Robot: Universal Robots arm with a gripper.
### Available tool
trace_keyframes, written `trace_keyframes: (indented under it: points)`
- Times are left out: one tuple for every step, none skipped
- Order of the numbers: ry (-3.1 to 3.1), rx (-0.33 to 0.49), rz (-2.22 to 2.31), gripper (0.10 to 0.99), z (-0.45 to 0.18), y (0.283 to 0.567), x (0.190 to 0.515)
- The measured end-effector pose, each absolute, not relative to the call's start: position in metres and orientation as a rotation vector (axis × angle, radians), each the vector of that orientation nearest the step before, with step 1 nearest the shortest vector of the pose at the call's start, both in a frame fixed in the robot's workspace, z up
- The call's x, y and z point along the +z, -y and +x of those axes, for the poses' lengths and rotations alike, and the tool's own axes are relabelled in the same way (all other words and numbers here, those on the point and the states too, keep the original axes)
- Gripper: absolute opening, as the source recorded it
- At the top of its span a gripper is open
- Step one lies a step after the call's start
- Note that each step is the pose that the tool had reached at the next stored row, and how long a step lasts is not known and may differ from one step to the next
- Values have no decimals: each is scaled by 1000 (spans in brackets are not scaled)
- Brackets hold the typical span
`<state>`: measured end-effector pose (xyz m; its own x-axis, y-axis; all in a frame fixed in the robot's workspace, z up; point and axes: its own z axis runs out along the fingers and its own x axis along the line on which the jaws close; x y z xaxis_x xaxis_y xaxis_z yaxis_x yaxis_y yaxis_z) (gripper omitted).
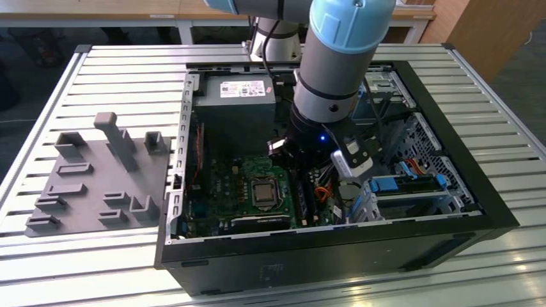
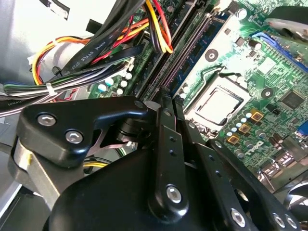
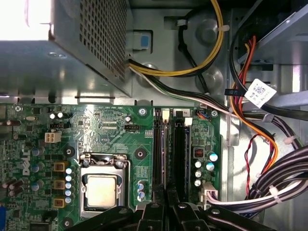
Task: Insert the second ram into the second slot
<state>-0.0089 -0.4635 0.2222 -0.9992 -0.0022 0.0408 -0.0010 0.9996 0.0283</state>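
My gripper point(image 1: 300, 167) is down inside the open computer case point(image 1: 477, 211), over the memory slots point(image 3: 179, 149) beside the processor socket point(image 3: 102, 190). In both wrist views its fingers stand close together, shut on the near end of the second ram point(image 3: 166, 154), seen edge-on as a thin line along one slot. The second wrist view shows the gripper point(image 2: 168, 98) in line with that bluish stick point(image 2: 190, 53), which stands upright on the green motherboard point(image 2: 269, 72). How deep it sits in the slot is not visible.
Bundles of black, yellow and red cables point(image 3: 260, 120) hang close beside the slots. The grey power supply point(image 1: 234, 105) fills the case's far left corner. Blue drive brackets point(image 1: 405, 185) sit on the exterior view's right. A grey fixture plate point(image 1: 94, 179) lies outside the case.
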Motion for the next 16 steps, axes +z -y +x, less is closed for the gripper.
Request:
trace_keyframes:
  points:
    - [3100, -45, 2, 137, -9, 463, 222]
    - [3100, -46, 2, 137, -9, 463, 222]
    - [3100, -46, 2, 137, -9, 463, 222]
    - [3100, -46, 2, 137, -9, 463, 222]
    - [3100, -47, 3, 137, -9, 464, 222]
    - [3100, -48, 2, 137, -9, 464, 222]
    - [3100, -49, 3, 137, -9, 463, 222]
    - [3100, -49, 3, 137, -9, 463, 222]
    - [3100, -51, 3, 137, -9, 463, 221]
    - [3100, -52, 3, 137, -9, 464, 221]
    - [3100, -54, 2, 137, -10, 463, 221]
    - [3100, -55, 2, 137, -10, 463, 221]
    - [3100, -56, 1, 137, -10, 463, 221]
    - [3100, -56, 1, 137, -10, 464, 221]
    - [3100, -56, 0, 137, -10, 464, 220]
    - [3100, -56, 0, 137, -10, 464, 220]
